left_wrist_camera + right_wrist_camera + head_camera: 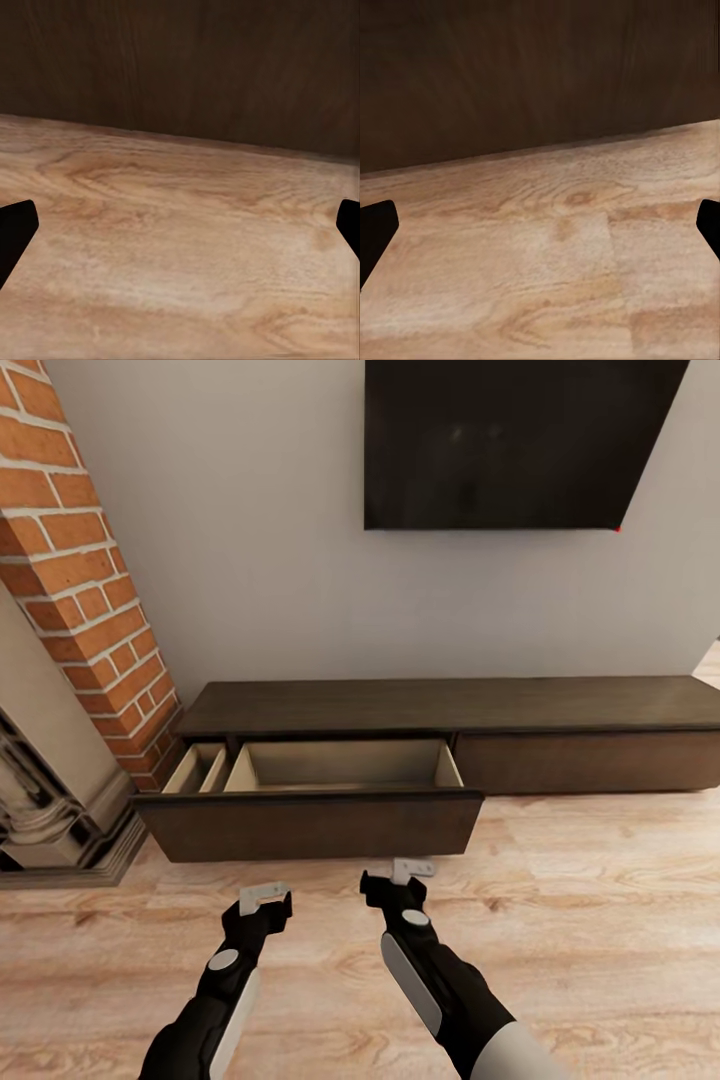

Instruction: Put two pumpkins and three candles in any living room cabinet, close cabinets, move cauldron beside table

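Cabinet long, low, dark brown, runs left to right along wall, straight ahead of robot. Big drawer at its left end pulled out, pale inside, nothing seen in it. Left claw and right claw both spread wide, holding nothing, low over wood floor. Drawer front just ahead of both claws. Right claw a bit nearer. Closing it likely means push forward.

Open drawer unobstructed above; front panel blocks.
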